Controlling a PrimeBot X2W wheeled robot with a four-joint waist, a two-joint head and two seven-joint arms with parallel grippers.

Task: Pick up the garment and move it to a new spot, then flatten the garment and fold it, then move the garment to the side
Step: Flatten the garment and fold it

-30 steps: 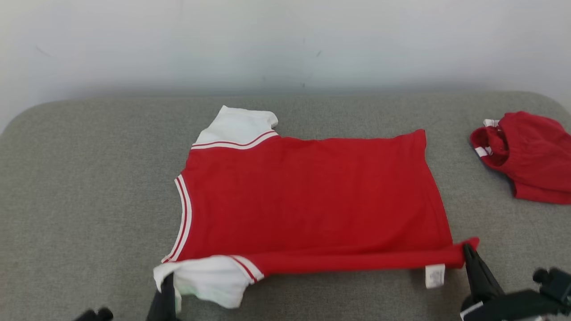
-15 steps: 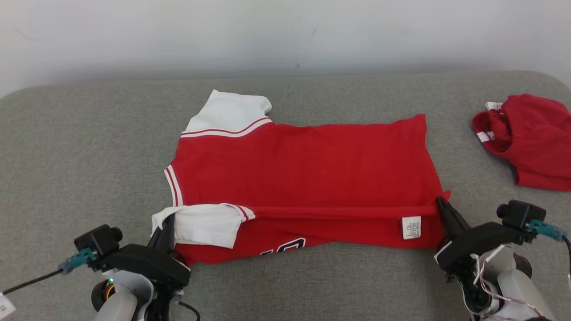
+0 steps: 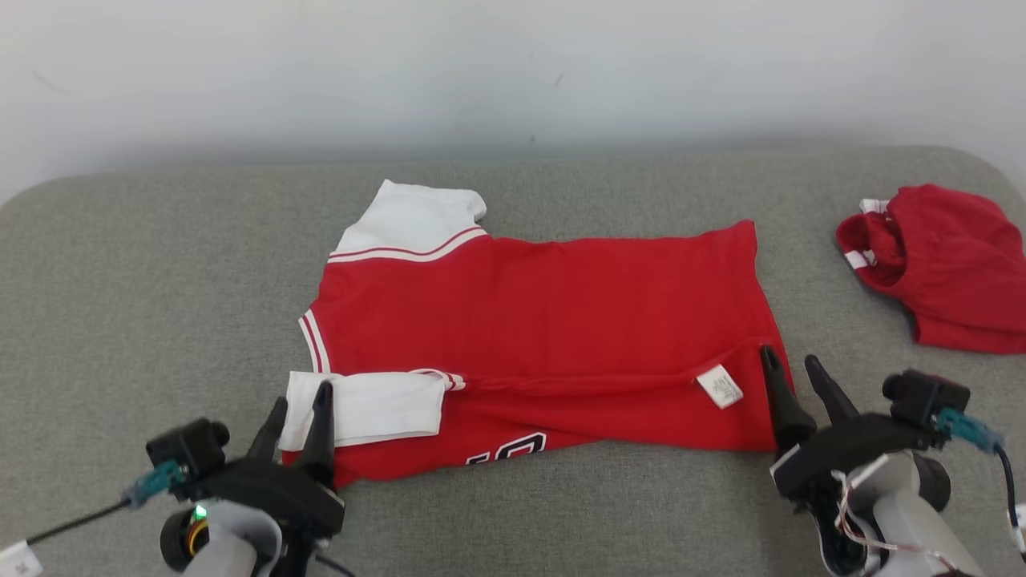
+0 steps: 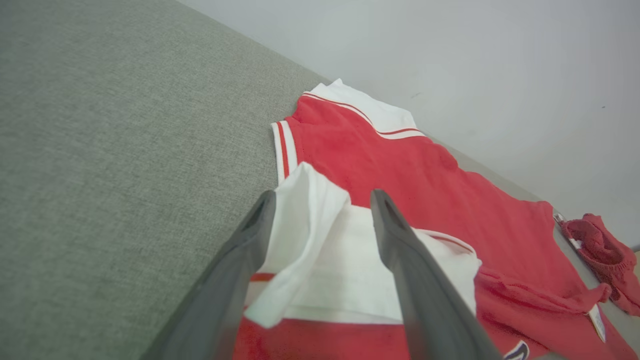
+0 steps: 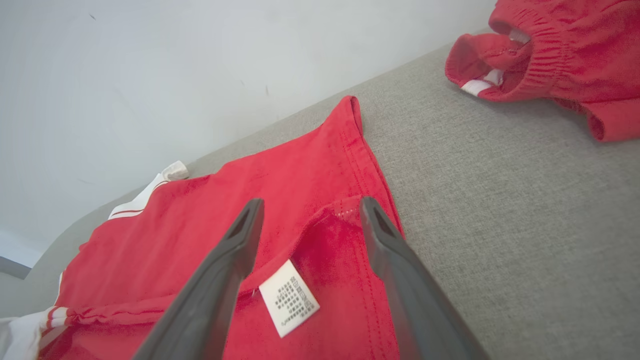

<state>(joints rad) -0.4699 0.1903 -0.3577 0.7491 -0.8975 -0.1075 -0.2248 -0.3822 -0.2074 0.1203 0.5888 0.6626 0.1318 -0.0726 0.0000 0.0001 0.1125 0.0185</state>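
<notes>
though half-folded, garment point(image 3: 545, 312) flat, unheld

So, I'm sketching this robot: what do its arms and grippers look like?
The left gripper and right gripper have two long, dark, tapering jaws on a black housing, atop pale grey forearms. Each carries a small black camera with a teal plug and dark cable. A green light glows on the left; thin red and white wires run along the right.

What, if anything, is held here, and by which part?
Nothing: the left gripper has open jaws astride the white sleeve of the garment, the right gripper open jaws over its hem corner.
</notes>
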